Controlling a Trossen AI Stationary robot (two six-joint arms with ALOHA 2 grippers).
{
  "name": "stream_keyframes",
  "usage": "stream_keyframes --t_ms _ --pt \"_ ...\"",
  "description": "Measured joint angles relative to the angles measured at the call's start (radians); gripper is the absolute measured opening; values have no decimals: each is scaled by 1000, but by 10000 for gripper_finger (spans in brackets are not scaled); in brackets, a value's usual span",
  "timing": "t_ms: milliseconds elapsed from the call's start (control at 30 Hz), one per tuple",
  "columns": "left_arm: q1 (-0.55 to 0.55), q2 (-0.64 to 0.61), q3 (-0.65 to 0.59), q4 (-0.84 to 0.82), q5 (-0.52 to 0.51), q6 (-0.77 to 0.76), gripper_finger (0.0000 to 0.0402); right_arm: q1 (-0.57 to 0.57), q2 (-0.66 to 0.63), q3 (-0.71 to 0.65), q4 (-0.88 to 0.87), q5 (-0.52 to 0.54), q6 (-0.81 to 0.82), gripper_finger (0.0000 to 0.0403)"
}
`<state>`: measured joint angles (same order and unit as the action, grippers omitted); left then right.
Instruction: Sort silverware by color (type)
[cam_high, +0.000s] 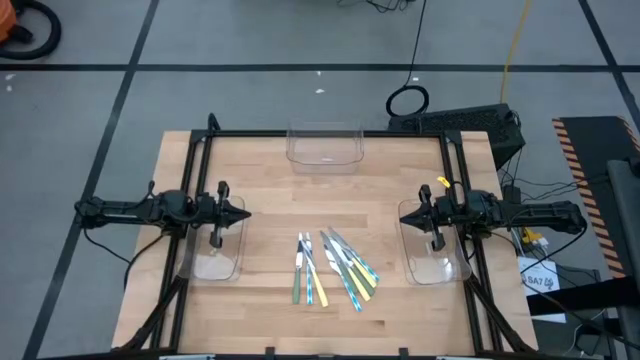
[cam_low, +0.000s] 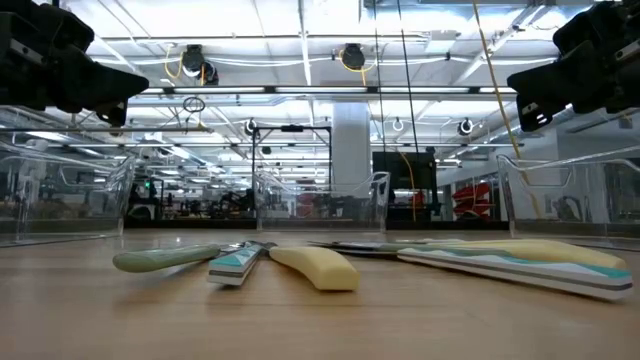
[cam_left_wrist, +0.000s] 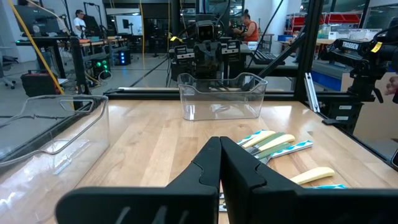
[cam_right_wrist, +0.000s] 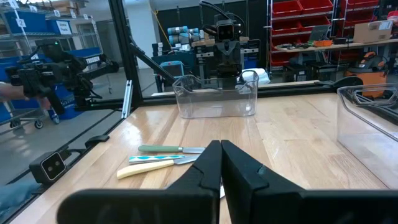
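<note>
Pale butcher-block planks make up the counter (cam_high: 260, 200), fenced by a black frame, with a wide workshop of racks and bright ceiling lights beyond it. As landmark, take the silverware (cam_high: 335, 268), a loose fan of yellow, blue and green handled pieces lying unsorted at the counter's near middle, probably so both arms can reach it. Directly beyond the silverware, at the far edge, stands one clear bin (cam_high: 324, 143); to its left is a second clear bin (cam_high: 214, 252) and to its right a third (cam_high: 433, 256), seemingly one per colour, though I can't confirm they are empty. The left gripper (cam_high: 217, 240) hangs over the left-hand bin, the right gripper (cam_high: 437, 243) over the right-hand one, both with jaws pressed together on nothing, waiting.
</note>
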<state>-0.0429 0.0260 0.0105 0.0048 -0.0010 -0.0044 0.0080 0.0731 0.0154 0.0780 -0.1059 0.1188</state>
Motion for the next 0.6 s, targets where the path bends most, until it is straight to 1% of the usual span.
stream_keyframes --t_ms 333,433,533,600 --pt "0 0 0 0 0 0 6 0 0 0 0 1 -7 4" --pt "0 0 0 0 0 0 6 0 0 0 11 6 31 4" --pt "0 0 0 0 0 0 6 0 0 0 77 56 129 4" --pt "0 0 0 0 0 0 6 0 0 18 88 57 141 4"
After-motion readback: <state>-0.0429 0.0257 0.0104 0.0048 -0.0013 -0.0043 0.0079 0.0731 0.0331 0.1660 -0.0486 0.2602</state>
